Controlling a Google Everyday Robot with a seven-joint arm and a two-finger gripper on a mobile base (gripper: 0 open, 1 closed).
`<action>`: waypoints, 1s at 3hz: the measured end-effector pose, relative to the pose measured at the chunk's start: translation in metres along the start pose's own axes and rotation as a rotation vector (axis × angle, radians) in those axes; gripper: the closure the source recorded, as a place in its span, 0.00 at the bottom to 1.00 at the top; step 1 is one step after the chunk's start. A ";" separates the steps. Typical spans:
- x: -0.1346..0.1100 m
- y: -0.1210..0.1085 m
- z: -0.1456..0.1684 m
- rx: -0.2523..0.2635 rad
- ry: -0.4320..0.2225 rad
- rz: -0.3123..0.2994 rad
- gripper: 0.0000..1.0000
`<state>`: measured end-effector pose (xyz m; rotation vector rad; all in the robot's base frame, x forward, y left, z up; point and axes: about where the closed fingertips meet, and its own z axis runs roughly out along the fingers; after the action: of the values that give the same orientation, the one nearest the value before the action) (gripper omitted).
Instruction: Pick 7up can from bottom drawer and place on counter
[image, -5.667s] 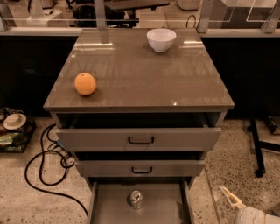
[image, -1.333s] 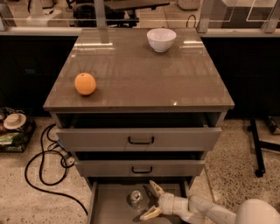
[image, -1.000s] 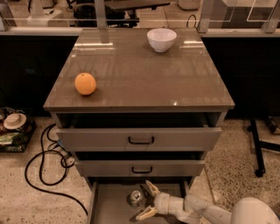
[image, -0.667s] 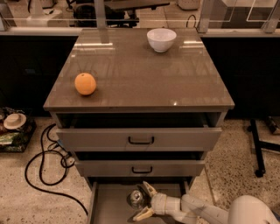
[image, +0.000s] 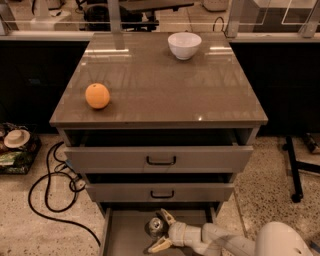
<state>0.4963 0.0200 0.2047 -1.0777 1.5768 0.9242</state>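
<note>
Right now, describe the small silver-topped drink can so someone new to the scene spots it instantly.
Find the grey three-drawer cabinet under the glossy brown counter; its lowest, pulled-out grey metal drawer holds the can. It is the only item visible there, shiny-topped, between the open fingers of the white gripper, unlike the orange and white bowl up top.

No lettering, brand, number or sign can be read anywhere. The 7up can (image: 155, 226) is seen from above in the bottom drawer (image: 125, 235), so only its silver top is shown and no label can be made out. No marking can be read on the counter (image: 160, 90), the white bowl (image: 184, 45) or the upper drawer fronts (image: 115, 159). The gripper (image: 158, 231), likewise unmarked, is held low in the bottom drawer, its fingers spread either side of the can.
</note>
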 end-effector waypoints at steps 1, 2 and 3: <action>0.015 -0.007 0.007 0.017 -0.009 0.038 0.04; 0.021 -0.010 0.008 0.029 -0.030 0.060 0.26; 0.021 -0.009 0.010 0.026 -0.031 0.060 0.49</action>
<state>0.5053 0.0218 0.1816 -0.9978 1.5995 0.9534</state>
